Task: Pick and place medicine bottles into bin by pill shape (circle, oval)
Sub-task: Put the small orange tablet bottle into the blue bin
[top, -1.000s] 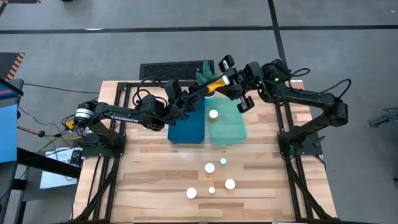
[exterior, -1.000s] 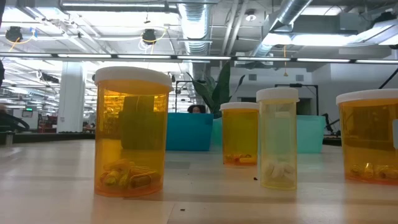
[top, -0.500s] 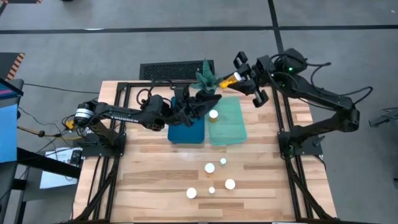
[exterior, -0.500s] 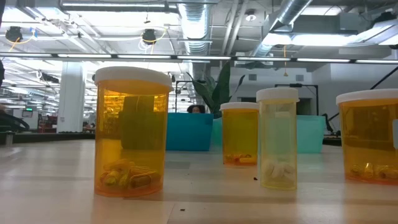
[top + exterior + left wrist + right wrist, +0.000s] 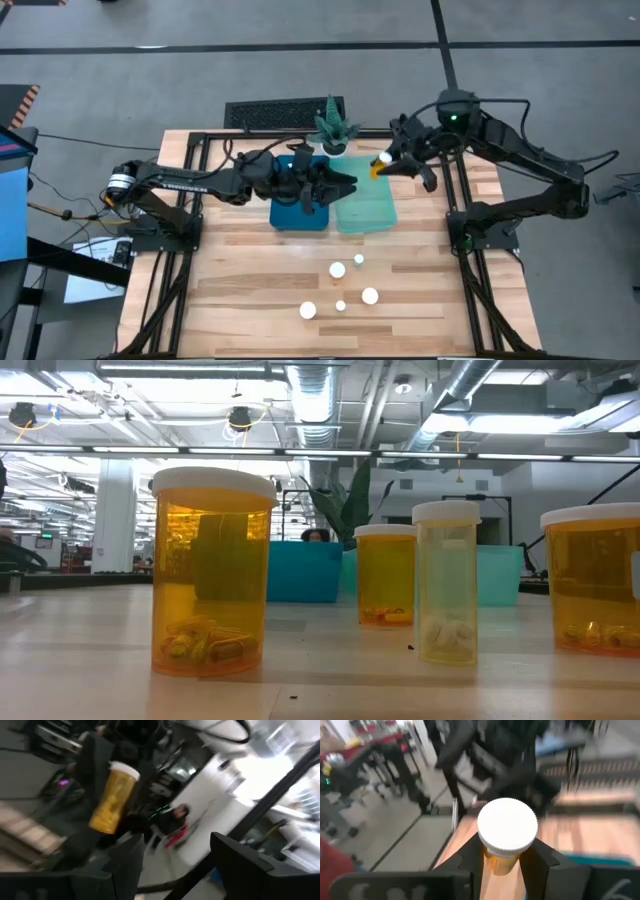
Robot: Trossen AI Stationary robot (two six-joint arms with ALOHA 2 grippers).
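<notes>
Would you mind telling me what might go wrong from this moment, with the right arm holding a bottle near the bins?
1. The right gripper grips the medicine bottle just below its cap, so it might slip or tilt on release.
2. It hangs at the green bin's far edge; dropped here, it may land outside.
3. The left gripper sits close by over the blue bin, so the arms might collide.

the right arm reaches in from the table's right edge, its right gripper clamped on a bottle high above the green bin. the left gripper, fingers spread, hovers at that bin's near-left rim.
</notes>
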